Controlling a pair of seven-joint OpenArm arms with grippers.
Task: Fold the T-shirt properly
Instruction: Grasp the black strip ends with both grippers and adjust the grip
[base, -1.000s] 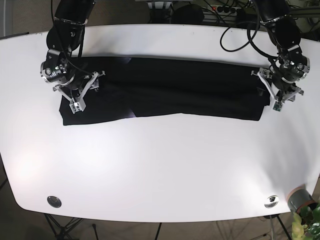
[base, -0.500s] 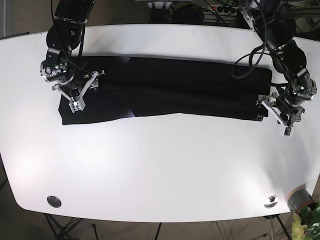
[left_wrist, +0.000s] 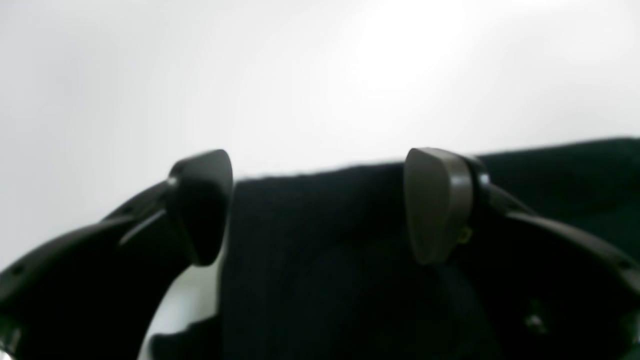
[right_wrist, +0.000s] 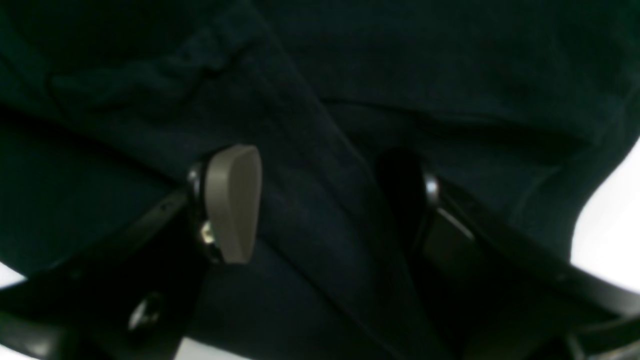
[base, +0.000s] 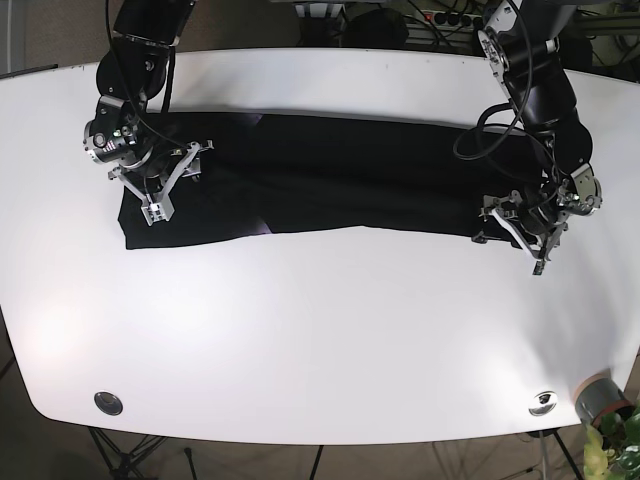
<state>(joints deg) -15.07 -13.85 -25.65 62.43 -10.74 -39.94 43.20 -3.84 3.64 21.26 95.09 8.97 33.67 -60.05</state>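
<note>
The black T-shirt lies folded into a long strip across the far half of the white table. My left gripper is at the strip's near right corner. In the left wrist view it is open, its pads straddling the cloth's edge. My right gripper sits over the strip's left end. The right wrist view shows it open just above wrinkled black T-shirt fabric, nothing pinched between its pads.
Two round metal grommets sit near the table's front edge. A grey pot with a plant stands just off the front right corner. Cables hang behind the far edge.
My left gripper has swung from the far right end of the shirt down and inward to its near right corner. The right gripper has hardly moved.
</note>
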